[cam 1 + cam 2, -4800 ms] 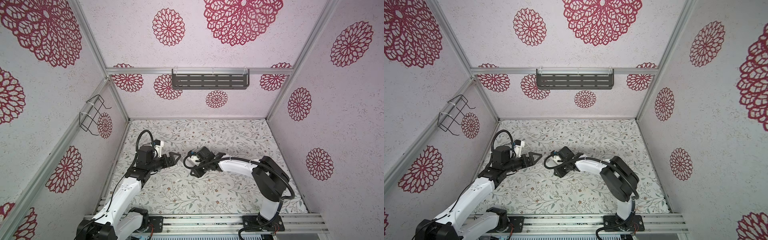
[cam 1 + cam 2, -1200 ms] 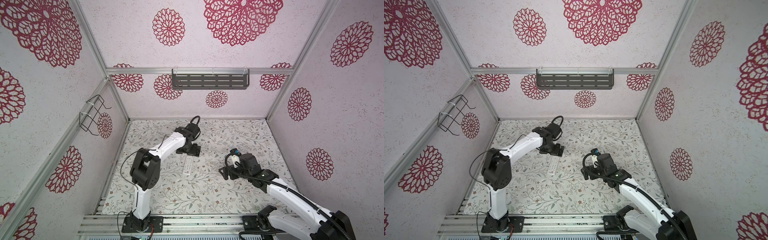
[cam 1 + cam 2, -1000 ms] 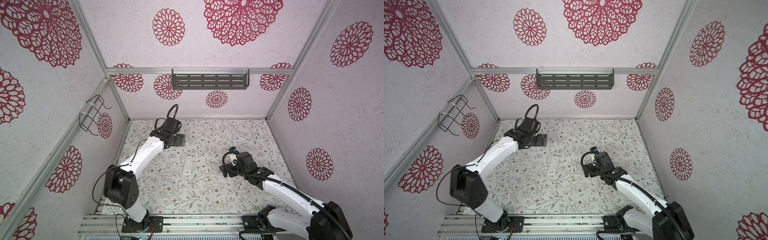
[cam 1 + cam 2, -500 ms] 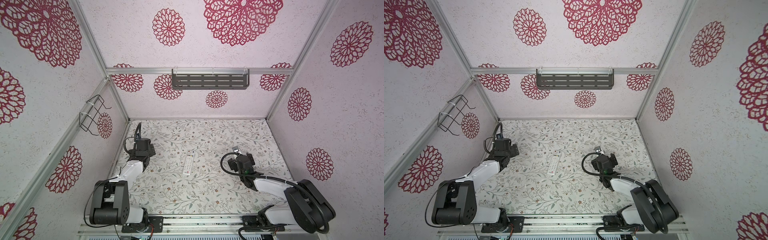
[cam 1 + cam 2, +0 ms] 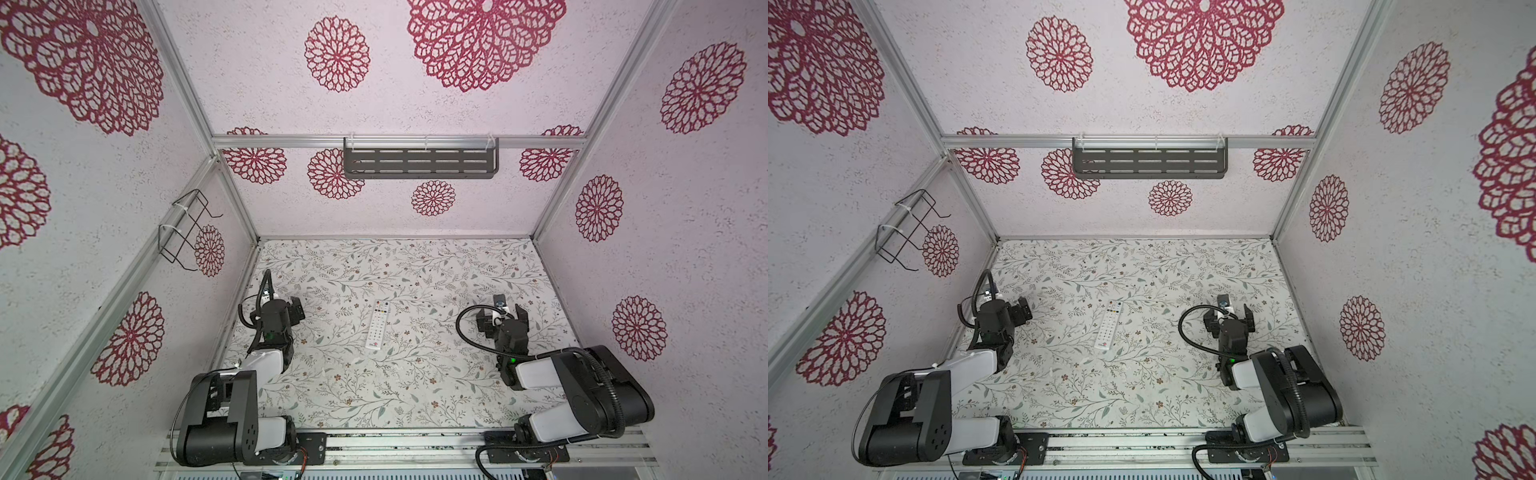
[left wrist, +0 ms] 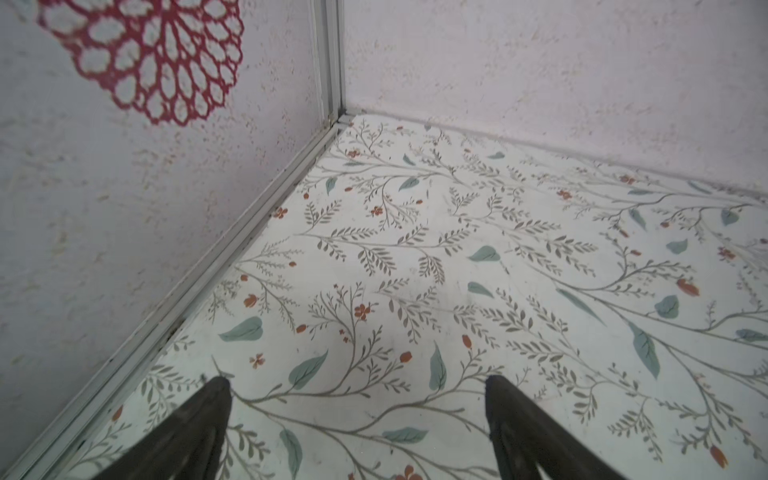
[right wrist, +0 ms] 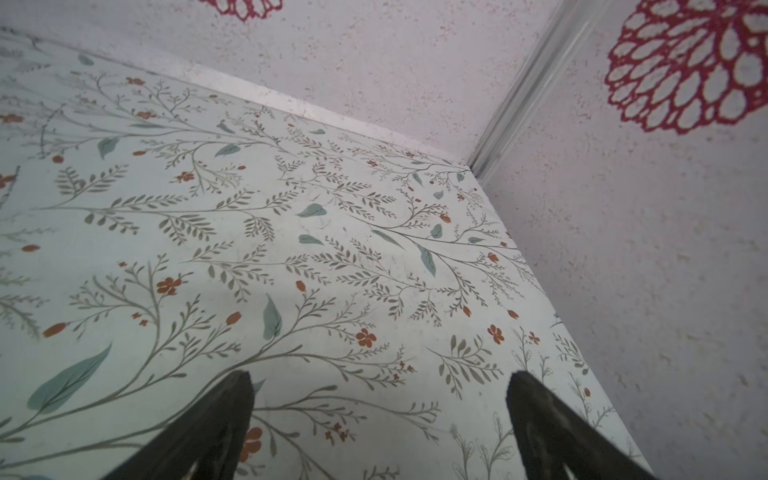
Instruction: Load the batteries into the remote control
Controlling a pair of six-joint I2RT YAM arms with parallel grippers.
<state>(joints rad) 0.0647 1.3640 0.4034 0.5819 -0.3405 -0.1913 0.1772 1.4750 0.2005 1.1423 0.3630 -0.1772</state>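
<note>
Long slim white plastic remote control (image 5: 377, 324) lying buttons-up near the middle of the floral-printed worktop (image 5: 374, 386).
In both top views it sits between the two arms, well apart from each. The left pincer (image 6: 357, 386) and the right pincer (image 7: 380, 380) both gape wide and hold nothing, each low over the worktop, out toward the side walls.

Lab robot booth: patterned panels (image 5: 257, 83), aluminium frame (image 5: 291, 142)
</note>
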